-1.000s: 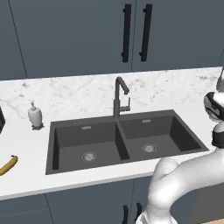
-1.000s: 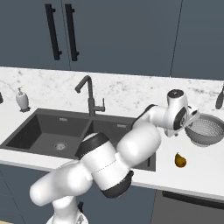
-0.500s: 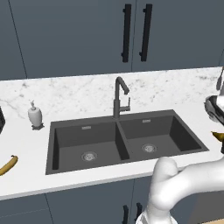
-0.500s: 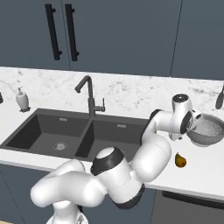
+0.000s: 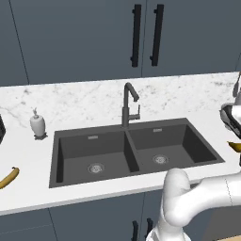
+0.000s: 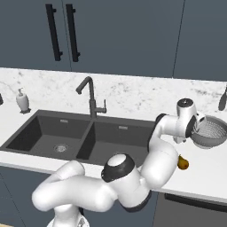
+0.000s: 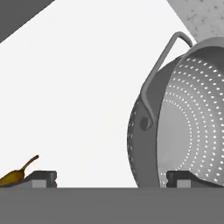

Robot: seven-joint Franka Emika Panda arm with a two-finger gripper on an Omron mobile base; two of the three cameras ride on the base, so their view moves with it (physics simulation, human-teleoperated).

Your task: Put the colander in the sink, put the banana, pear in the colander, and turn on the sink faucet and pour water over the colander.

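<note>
- My gripper is spread wide and empty, hanging right of the sink beside the colander, apparently lined up to take its near rim.
- Colander sits on the counter, not yet in the sink.
- Count: one colander, one pear just beside it, one banana left of the sink, one faucet.

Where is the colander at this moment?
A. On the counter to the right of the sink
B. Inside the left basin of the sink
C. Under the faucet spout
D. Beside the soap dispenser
A: the colander stands on the white counter to the right of the sink, with the open gripper close at its rim and both basins bare.
</note>
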